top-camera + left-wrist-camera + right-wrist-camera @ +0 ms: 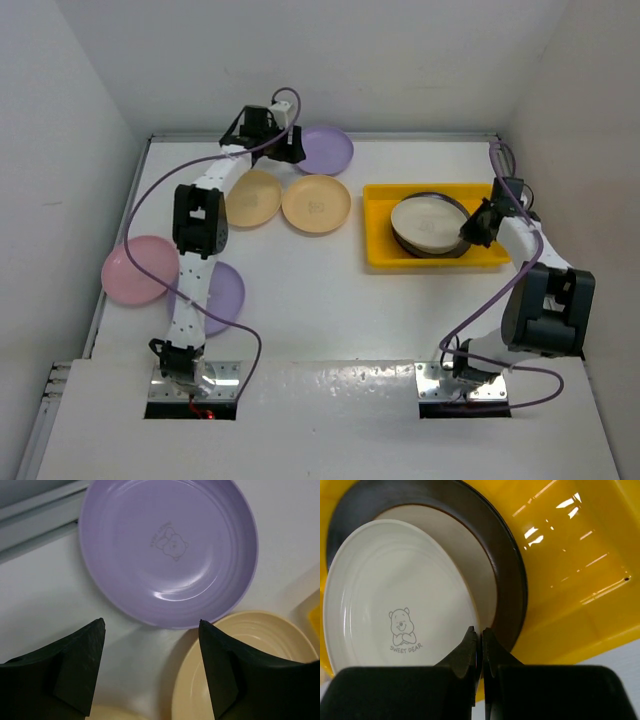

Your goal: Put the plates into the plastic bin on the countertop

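cream plate (395, 605) is held tilted above dark-rimmed plate (506, 580) inside yellow bin (570, 555); right gripper (480, 641) fingers pressed together at its edge

Top camera looks down overall — wrist cameras close over plates (167, 550).

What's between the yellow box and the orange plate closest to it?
Nothing, just a thin strip of bare white counter. The top view shows it between the orange plate and the yellow box.
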{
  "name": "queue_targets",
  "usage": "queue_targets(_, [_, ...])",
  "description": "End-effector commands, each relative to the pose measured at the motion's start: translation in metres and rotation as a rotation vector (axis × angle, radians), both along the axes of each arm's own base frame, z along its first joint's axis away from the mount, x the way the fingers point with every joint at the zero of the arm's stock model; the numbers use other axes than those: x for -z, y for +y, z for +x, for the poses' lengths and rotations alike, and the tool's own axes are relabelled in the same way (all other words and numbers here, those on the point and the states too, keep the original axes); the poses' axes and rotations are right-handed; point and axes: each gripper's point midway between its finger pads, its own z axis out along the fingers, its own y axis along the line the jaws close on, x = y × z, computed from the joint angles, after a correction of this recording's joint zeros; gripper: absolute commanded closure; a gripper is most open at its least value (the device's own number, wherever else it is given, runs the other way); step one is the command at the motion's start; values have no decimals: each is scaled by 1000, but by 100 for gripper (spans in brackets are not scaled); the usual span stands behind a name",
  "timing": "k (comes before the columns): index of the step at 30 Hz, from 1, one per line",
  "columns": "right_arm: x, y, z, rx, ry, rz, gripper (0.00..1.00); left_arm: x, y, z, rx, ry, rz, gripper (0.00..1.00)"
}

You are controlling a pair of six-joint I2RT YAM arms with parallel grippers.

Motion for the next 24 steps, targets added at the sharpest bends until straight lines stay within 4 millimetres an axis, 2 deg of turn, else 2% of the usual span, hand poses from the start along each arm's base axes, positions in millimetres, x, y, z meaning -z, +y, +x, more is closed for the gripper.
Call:
queue_targets(1, [-22,-4,8,-32,-115,-30,100,-20,-16,20,-48,-74,-85,24])
queue_targets(3, [-16,-7,9,-26,-119,-43,100,-12,-22,21,-65,-56,-108,24])
queue_targets(5, [-6,-8,7,-41,-105,-55,100,7,-27,24,-94,-36,-112,22])
queue_targets(6, [-5,-9,8,-41,-105,-60,100,5,-30,26,-114,-44,-114,22])
queue_targets(8, [2,-11,11,-56,-80,-73,97,18,-25,33,-172,-52,-79,22])
queue_targets(9, [8,-11,9,-64,-47,-69,94,19,-21,35,-196,-56,-68,22])
queue_targets(10, [7,-11,10,-74,-43,-74,83,25,-24,35,-213,-46,-64,23])
queue_targets(12, [8,-10,11,-86,-20,-72,72,24,-22,39,-233,-59,-57,23])
queue_targets(13, [9,-14,8,-77,-2,-92,63,35,-21,39,-233,-45,-51,27])
queue_targets(14, [9,-18,8,-71,8,-107,60,30,-28,39,-224,-54,-55,29])
queue_targets(15, [8,-19,8,-75,9,-119,58,38,-28,38,-224,-43,-51,30])
queue_targets(16, [4,-20,8,-73,5,-131,53,38,-28,38,-224,-43,-51,36])
queue_targets(20, [-4,-23,16,-80,-15,-164,53,51,-31,39,-221,-30,-64,50])
queue_targets(22, [-6,-24,21,-87,-21,-170,54,49,-33,39,-212,-36,-72,55])
queue_targets(24, [-4,-23,24,-90,-14,-168,54,53,-33,40,-212,-36,-72,67])
